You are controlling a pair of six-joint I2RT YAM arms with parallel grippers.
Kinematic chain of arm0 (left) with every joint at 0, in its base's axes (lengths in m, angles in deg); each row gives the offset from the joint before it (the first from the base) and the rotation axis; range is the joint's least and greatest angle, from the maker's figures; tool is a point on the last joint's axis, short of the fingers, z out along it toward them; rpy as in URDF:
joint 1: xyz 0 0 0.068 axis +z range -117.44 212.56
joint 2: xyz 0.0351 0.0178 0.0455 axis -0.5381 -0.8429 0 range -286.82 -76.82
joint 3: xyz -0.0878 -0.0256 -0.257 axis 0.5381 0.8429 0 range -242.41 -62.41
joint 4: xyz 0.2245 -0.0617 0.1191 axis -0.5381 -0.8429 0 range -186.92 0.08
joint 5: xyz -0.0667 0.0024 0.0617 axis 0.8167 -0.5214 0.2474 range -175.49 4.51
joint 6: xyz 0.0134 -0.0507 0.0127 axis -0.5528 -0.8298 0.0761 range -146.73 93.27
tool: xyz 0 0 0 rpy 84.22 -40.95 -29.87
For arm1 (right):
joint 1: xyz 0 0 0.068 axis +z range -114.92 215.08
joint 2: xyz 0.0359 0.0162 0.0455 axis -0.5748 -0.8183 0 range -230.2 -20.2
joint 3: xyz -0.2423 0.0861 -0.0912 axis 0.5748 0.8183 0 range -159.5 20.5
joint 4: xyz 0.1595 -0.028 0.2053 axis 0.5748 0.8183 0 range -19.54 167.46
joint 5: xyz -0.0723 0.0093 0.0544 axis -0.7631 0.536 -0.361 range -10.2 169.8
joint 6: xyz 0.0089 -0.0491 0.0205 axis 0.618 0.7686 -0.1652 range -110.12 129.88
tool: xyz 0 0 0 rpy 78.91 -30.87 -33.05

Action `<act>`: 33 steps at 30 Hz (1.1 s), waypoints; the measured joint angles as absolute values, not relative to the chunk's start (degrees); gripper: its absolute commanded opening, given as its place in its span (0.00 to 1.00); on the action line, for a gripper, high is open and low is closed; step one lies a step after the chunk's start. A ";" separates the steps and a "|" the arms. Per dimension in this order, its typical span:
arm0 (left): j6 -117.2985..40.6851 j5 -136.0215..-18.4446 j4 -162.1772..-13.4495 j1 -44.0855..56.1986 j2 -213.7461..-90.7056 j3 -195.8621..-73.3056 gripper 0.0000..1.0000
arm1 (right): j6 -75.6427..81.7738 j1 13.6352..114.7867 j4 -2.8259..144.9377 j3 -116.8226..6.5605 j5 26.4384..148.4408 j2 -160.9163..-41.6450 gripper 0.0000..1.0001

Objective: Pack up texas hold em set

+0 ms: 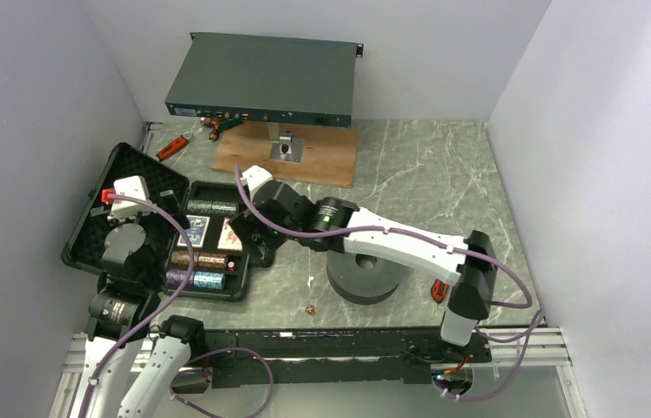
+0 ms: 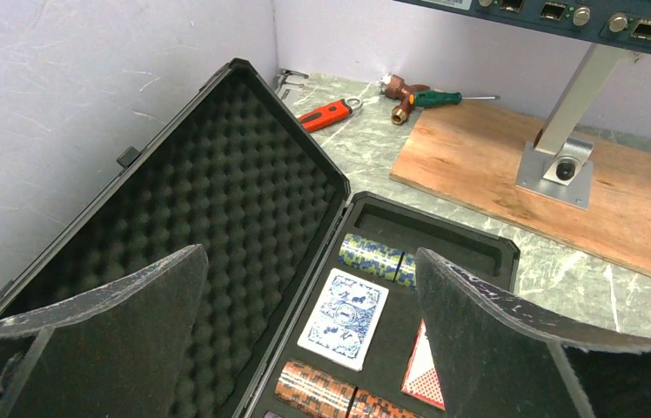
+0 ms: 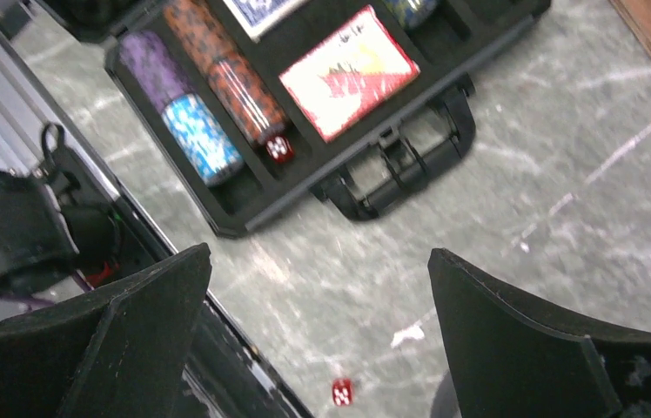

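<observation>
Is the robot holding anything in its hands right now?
No. The left gripper and the right gripper are both open and empty. One red die lies loose on the table.

Saw matt, dimpled foam in the case lid (image 2: pixel 209 209), glossy chips (image 3: pixel 237 83), a bare wood board (image 2: pixel 496 178), a smooth veined stone-look table (image 3: pixel 548 226).

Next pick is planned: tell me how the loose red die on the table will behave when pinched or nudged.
The red die looks tiny and hard: probably light, rigid. It lies on the smooth table, so a nudge would likely slide or tumble it. Between the right tool's broad fingers it may pop out if pinched off-centre.
</observation>
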State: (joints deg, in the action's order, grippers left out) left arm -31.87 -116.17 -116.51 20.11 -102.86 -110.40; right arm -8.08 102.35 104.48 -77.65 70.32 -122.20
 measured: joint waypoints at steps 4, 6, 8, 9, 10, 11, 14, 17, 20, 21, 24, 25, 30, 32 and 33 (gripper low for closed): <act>-31.87 -115.76 -116.31 20.11 -103.30 -110.40 0.95 | -8.56 102.35 103.87 -70.15 69.01 -116.77 1.00; -31.87 -115.47 -116.27 20.11 -103.43 -110.40 0.95 | -9.08 102.37 103.80 -66.43 68.33 -114.63 1.00; -31.87 -115.23 -116.27 20.11 -103.58 -110.40 0.95 | -10.00 102.48 103.65 -61.89 67.90 -112.40 1.00; -31.87 -115.14 -116.27 20.11 -103.69 -110.40 0.95 | -10.61 102.57 103.87 -59.57 67.74 -111.20 1.00; -31.87 -115.03 -116.27 20.11 -103.74 -110.40 0.95 | -11.16 102.59 104.15 -57.80 67.61 -110.33 1.00; -31.87 -114.88 -116.27 20.11 -103.82 -110.40 0.95 | -11.77 102.70 104.28 -55.61 67.42 -109.23 1.00; -31.87 -114.68 -116.27 20.11 -103.98 -110.40 0.95 | -14.02 102.96 105.07 -49.97 66.83 -105.85 1.00; -31.87 -114.42 -116.27 20.11 -104.04 -110.40 0.95 | -16.73 103.24 105.92 -45.89 66.78 -102.44 1.00; -31.87 -114.03 -116.27 20.11 -104.04 -110.40 0.96 | -19.59 103.73 105.90 -42.57 66.80 -99.79 1.00; -31.87 -113.96 -116.27 20.11 -104.04 -110.40 0.96 | -20.27 103.90 105.92 -41.69 66.83 -99.25 1.00; -31.90 -113.77 -116.27 20.11 -104.04 -110.40 0.96 | -21.89 104.67 105.60 -38.43 66.89 -98.20 1.00; -31.87 -113.77 -116.27 20.11 -104.04 -110.40 0.96 | -22.11 104.95 105.53 -37.30 66.85 -98.11 1.00; -31.87 -113.68 -116.27 20.11 -104.04 -110.40 0.96 | -21.26 106.15 105.42 -34.30 66.52 -98.13 1.00; -31.87 -113.55 -116.27 20.11 -104.04 -110.40 0.95 | -19.83 106.52 104.98 -33.80 66.37 -98.13 1.00; -31.87 -113.48 -116.27 20.11 -104.04 -110.40 0.96 | -19.05 106.70 104.59 -33.63 66.35 -98.13 1.00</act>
